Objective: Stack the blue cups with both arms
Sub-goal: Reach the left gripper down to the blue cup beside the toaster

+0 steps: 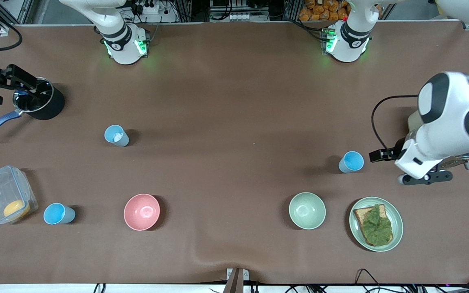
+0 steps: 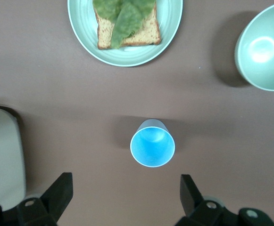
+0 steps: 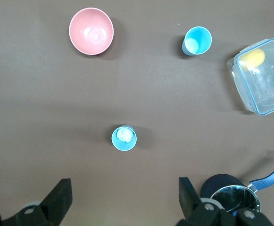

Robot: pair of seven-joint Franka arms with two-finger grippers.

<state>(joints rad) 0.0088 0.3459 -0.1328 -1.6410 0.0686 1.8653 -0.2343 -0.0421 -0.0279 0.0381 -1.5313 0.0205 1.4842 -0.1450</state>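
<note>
1. While three small light-blue tapered plastic cups stand upright and apart on the brown counter (image 1: pixel 234 101), the cup at right-centre of the front frame (image 1: pixel 351 162) is seen just ahead of the left pincer (image 2: pixel 127 195), off-centre between its wide-open, empty fingers.
2. At the frame's upper left, the right pincer (image 3: pixel 125 197) is held wide open and empty, with a second cup (image 3: pixel 124 138) ahead of it; the third cup (image 1: pixel 57 214) sits at lower left.

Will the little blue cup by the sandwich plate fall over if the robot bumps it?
Probably, yes. The small light-blue plastic tumbler looks empty and thin, so likely light. It stands upright on its narrower base, so a sideways nudge could tip it, and its round tapered sides might let it roll.
</note>
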